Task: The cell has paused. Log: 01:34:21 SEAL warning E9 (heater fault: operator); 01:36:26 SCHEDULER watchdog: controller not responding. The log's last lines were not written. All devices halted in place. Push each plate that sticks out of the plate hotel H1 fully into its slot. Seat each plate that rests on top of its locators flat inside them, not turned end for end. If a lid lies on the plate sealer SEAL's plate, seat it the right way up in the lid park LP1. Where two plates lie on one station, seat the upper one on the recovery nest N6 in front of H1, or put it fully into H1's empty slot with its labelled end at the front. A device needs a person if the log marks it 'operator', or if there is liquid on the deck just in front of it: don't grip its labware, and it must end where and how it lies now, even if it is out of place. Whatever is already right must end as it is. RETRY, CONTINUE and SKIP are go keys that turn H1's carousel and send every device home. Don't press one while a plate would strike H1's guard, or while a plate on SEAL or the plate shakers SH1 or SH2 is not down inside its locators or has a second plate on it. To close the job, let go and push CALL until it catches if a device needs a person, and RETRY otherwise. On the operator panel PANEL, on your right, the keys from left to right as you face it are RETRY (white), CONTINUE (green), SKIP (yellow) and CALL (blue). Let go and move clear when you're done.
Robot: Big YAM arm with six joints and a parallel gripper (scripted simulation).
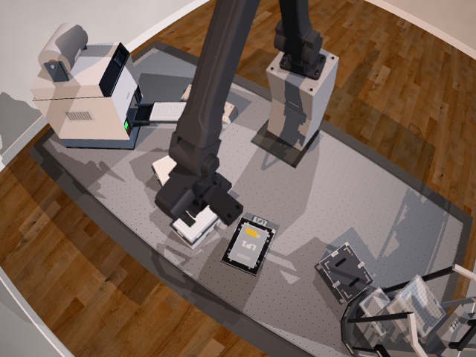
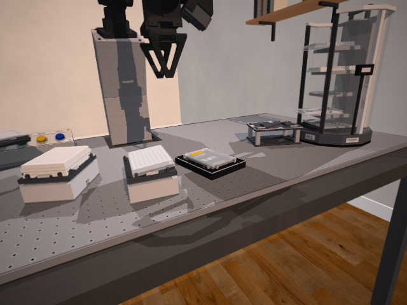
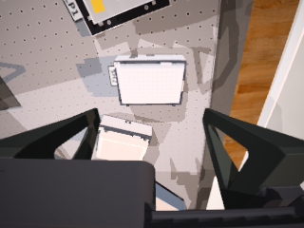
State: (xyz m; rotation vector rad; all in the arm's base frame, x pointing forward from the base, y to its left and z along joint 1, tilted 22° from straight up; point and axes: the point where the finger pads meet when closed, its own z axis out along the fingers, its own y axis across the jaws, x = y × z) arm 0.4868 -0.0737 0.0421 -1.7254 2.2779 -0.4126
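My gripper [image 2: 163,55] is open and empty, high above the deck. In the overhead view it [image 1: 198,211] hangs over a white plate [image 1: 195,227] on the near shaker [image 2: 151,183]. In the wrist view that plate [image 3: 149,82] lies ahead of the fingers. The other shaker [image 2: 59,187] carries a thicker white stack [image 2: 56,160], seemingly two plates; it also shows in the wrist view [image 3: 121,142]. The lid park LP1 [image 1: 250,244] holds a grey lid with a yellow label. The sealer SEAL [image 1: 86,99] has a white plate [image 1: 166,111] on its drawer.
The recovery nest N6 [image 1: 343,271] stands bare in front of the plate hotel H1 [image 2: 338,82], which holds clear plates [image 1: 416,303]. The panel [image 2: 51,136] shows its yellow and blue keys. The arm's pedestal [image 1: 300,96] stands at the back. The table's front edge is close.
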